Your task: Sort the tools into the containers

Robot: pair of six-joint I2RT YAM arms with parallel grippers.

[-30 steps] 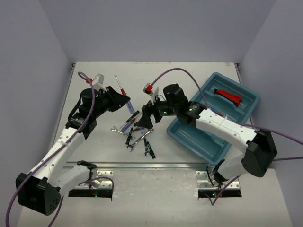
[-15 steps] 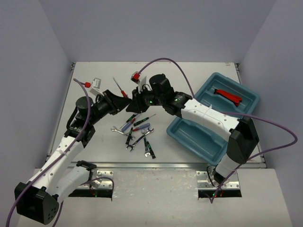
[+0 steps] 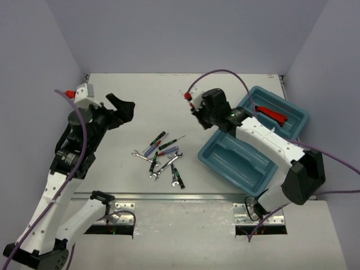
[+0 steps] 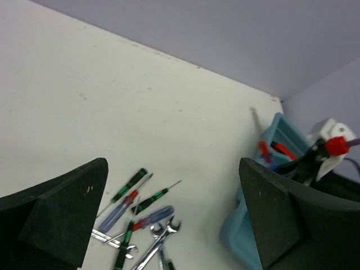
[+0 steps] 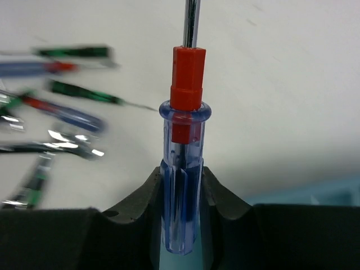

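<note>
Since the right claw (image 5: 183, 188) pinched only the bottom of the blue screwdriver (image 5: 184, 112), seemingly just beside the teal tray (image 3: 242, 162), it could tip, slip out and miss. The left claw (image 3: 120, 107) hung wide open, holding nothing.

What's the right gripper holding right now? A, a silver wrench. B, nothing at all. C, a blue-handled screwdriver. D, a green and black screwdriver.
C: the right wrist view shows the right gripper clamped on the clear blue handle of a screwdriver, whose red collar and metal shaft stick out ahead of it.
</note>
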